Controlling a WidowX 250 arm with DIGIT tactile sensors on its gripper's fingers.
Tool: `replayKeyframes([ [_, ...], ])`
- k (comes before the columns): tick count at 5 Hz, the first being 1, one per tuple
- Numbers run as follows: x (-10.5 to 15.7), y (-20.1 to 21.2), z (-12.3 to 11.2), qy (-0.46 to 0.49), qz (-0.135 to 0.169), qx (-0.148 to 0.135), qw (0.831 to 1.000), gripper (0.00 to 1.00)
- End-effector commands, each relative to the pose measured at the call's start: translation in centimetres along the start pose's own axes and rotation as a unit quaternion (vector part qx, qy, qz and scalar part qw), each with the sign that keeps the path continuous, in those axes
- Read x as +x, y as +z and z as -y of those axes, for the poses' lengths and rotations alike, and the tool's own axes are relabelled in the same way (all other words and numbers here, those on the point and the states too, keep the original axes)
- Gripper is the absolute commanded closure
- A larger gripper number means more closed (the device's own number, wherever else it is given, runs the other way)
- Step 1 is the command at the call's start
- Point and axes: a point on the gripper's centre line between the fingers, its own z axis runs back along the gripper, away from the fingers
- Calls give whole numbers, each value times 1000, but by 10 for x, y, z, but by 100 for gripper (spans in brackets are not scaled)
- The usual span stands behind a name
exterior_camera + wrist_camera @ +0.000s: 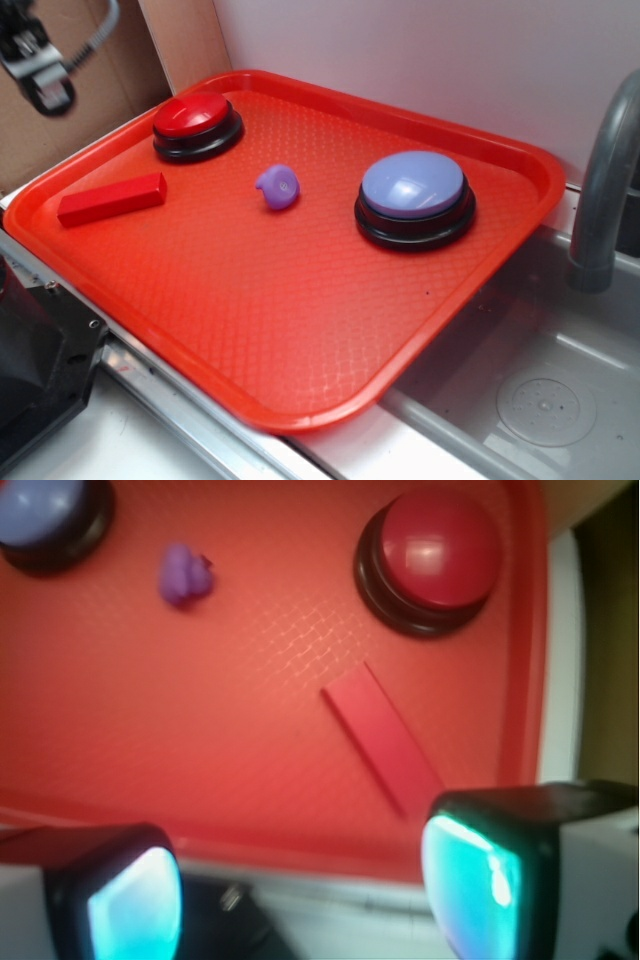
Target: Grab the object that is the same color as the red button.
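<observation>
The hand [300,890] hangs wide open, empty; the thin block [383,738] lies slanted, so misaligned fingers could skid it away.

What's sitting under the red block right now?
The red block lies flat on the red tray, beside the red button. Only textured tray surface shows around it; the patch directly beneath is covered.
</observation>
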Motion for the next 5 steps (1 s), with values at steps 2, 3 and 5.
replayKeyframes([
  [2,5,-48,-38,-123,3,52,991,0],
  [3,-19,-61,-47,-134,7,38,990,0],
  [5,-32,-68,-60,-105,9,33,994,0],
])
